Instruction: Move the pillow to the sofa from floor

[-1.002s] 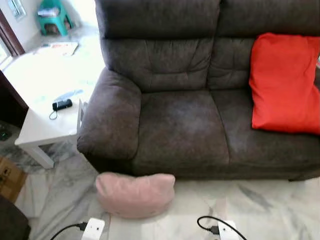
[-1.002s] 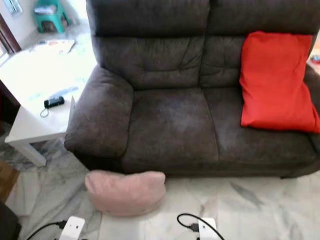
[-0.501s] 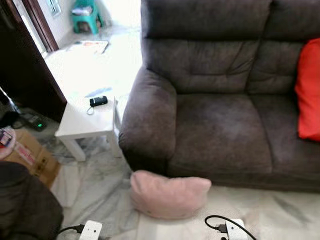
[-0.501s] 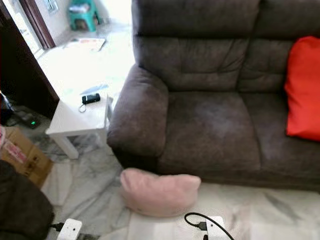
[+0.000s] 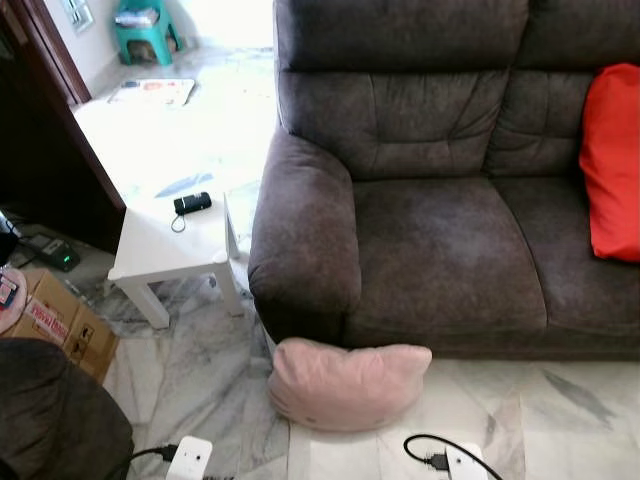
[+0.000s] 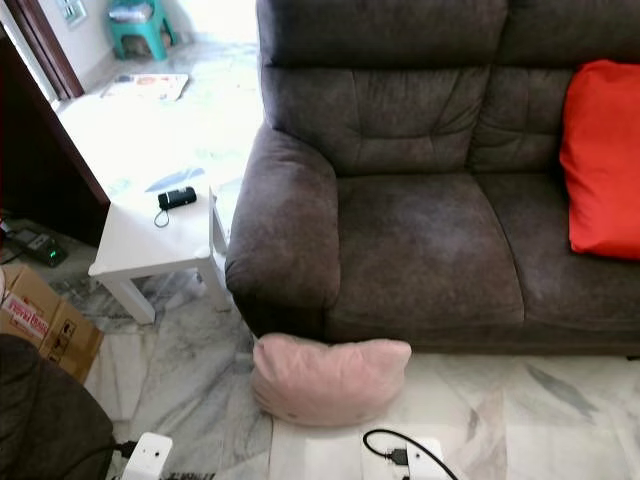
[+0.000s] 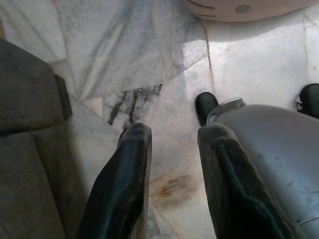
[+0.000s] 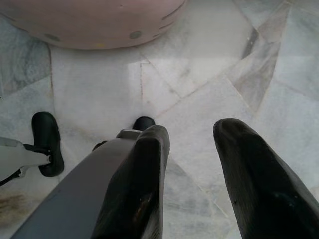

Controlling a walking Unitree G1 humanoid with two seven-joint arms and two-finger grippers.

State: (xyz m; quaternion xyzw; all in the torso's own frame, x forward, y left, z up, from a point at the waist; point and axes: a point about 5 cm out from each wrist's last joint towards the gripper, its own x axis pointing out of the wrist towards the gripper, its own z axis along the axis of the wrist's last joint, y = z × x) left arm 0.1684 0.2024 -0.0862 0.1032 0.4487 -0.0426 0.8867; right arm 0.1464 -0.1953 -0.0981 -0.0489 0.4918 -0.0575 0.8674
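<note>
- Pink pillow (image 5: pixel 348 383) lies low in the frame on the marble floor (image 5: pixel 190 370) — touching the brown sofa (image 5: pixel 440 250).
- White side table (image 5: pixel 170 245) at left.
- Left gripper (image 7: pixel 172 144) and right gripper (image 8: pixel 192 142) hang over the floor, fingers apart, holding nothing.

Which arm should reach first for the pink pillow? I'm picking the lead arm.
Neither clearly. The pink pillow lies on the floor almost centred ahead, against the sofa front. Left gripper and right gripper both hang open above the floor; likely both together.

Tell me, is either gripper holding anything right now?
Nothing is held. The left gripper and right gripper both hang open above the floor; the pink pillow lies there against the sofa.
</note>
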